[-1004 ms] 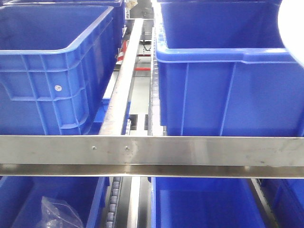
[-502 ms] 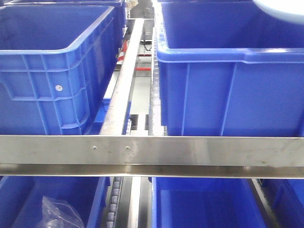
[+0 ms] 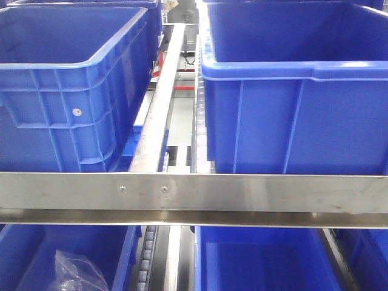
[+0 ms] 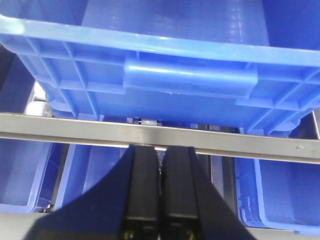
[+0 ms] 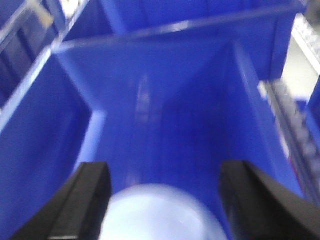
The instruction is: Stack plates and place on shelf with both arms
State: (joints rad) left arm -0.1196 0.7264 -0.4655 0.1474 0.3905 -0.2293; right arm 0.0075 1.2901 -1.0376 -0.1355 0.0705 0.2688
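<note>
Right gripper (image 5: 165,200): black fingers (image 5: 85,200) spread wide, touching nothing that can be made out. A pale bluish-white plate (image 5: 160,212) lies between and below them, on the floor of a blue bin (image 5: 150,100); view blurred, so only one plate can be told. Left gripper (image 4: 161,195): fingers (image 4: 142,190) pressed together, nothing between them, in front of a steel shelf rail (image 4: 225,142) under a blue crate (image 4: 190,80). Front view: two blue crates (image 3: 291,97) on the shelf, steel rail (image 3: 242,194) across, a crumpled clear bag (image 3: 76,273) in the lower left bin; no plate or arm visible there.
</note>
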